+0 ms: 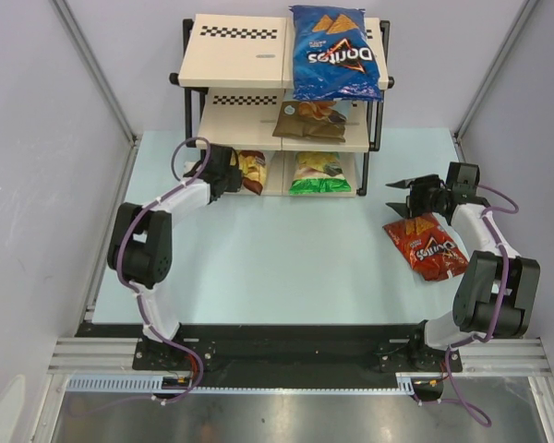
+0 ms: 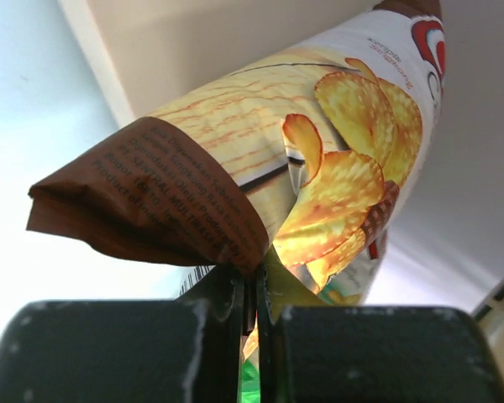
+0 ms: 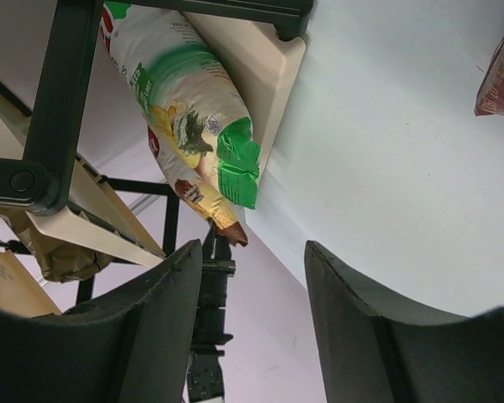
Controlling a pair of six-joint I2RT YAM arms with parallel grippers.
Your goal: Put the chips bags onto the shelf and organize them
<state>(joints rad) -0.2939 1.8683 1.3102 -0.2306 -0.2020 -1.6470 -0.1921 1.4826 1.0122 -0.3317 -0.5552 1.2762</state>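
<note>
The shelf stands at the back centre. The large blue Doritos bag lies on its top tier, and the brown bag on the middle tier. The green-white Chuba bag stands on the bottom tier. My left gripper is shut on the edge of the small dark brown-red Chuba bag at the bottom tier's left part; the left wrist view shows the bag pinched in the gripper. The red Doritos bag lies on the table at the right. My right gripper is open and empty just beyond it, pointing at the shelf.
The pale table is enclosed by lilac walls at the left, right and back. The right wrist view shows the green-white bag and a corner of the red bag. The shelf's black right post stands near my right gripper.
</note>
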